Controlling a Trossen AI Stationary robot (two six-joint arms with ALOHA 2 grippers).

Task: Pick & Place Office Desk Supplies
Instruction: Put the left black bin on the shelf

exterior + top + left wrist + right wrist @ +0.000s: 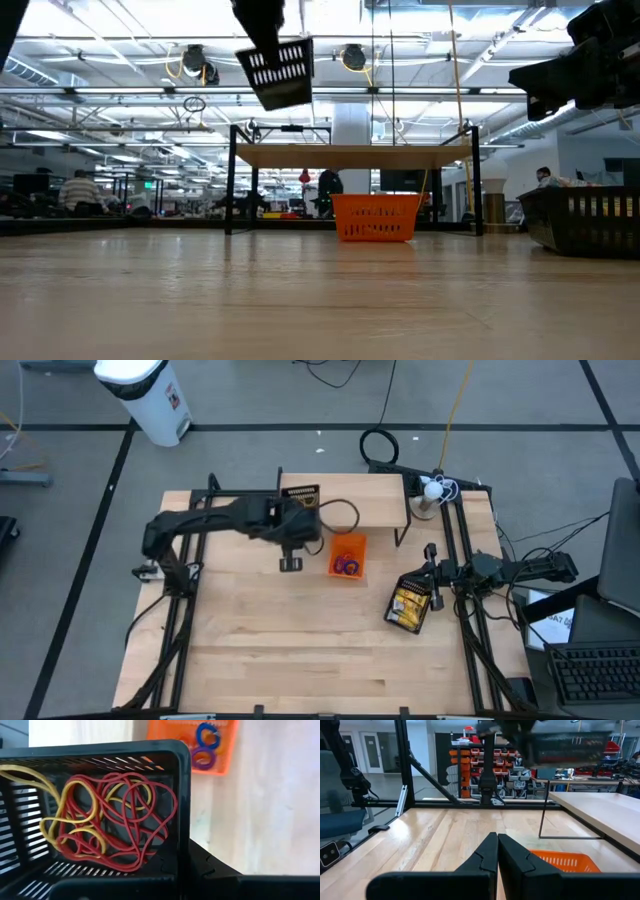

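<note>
Orange basket [347,556] sits on the wooden tabletop [300,650] near its middle, just in front of a raised wooden shelf [350,500]. Blue ring [207,733] and purple ring [202,758] lie inside it; in the high view they show as a small blue-purple cluster. Low view shows the same orange basket standing under the shelf.

Left gripper [290,563] hangs above the tabletop, just left of the orange basket, jaws clenched on a black slotted basket [100,765]. That black basket is lifted off the tabletop and tilted; the low view shows it high in the air [280,70]. Inside it, a tangle of red rubber bands [130,820] mixed with yellow rubber bands [55,827] is bunched against one wall.

Right gripper [497,852] waits at the right side of the tabletop, jaws clenched shut with nothing between them, pointing toward the orange basket. Just beside it in the high view, another black basket [411,603] rests on the tabletop with yellow-and-white pieces [407,605] in it; what they are exactly is too small to tell.

White bin [148,395] stands on the floor beyond the tabletop's far left corner.
</note>
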